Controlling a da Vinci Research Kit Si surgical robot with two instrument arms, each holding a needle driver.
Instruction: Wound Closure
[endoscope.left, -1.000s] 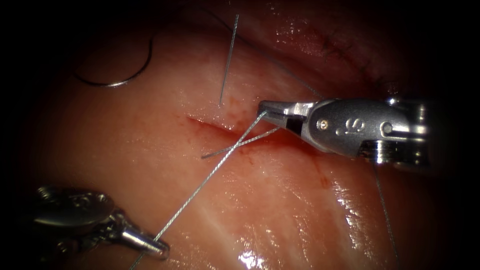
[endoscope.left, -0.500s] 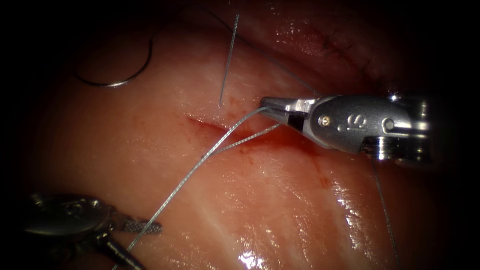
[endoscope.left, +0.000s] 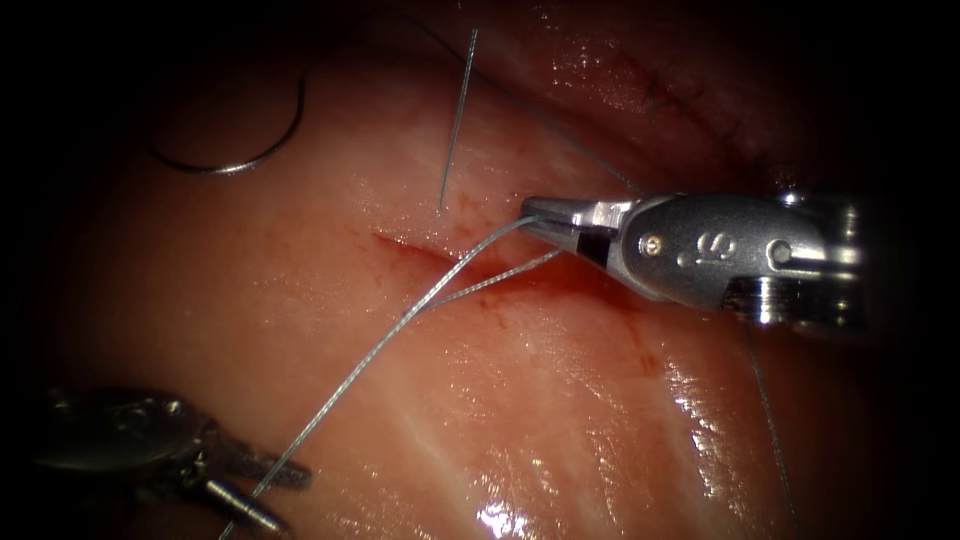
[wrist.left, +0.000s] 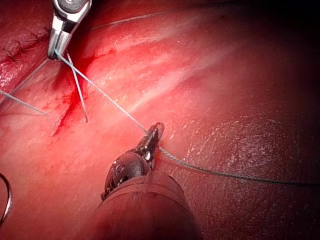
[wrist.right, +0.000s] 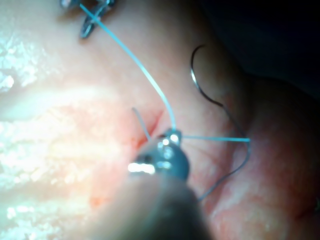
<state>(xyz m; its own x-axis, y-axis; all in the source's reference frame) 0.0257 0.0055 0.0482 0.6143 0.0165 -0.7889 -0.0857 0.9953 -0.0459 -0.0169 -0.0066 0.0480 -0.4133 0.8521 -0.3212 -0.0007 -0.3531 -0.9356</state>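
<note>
Thread (endoscope.left: 440, 290) is clamped by right tool (endoscope.left: 535, 212) at the cut (endoscope.left: 420, 250), jaws closed on it. Left tool (endoscope.left: 255, 490) jaws are spread w/ the strand running between them, nothing gripped. Needle (endoscope.left: 235, 160) is seen lying free on tissue (endoscope.left: 560, 400), left of the cut, not in the tissue. Thread is judged light, limp, slippery; best taken near a free end. Surface is wet w/ red fluid (endoscope.left: 600, 290); room is tight.

thread (endoscope.left: 768, 420) fading into shadow, needle (wrist.left: 6, 200) cut by edge
</note>
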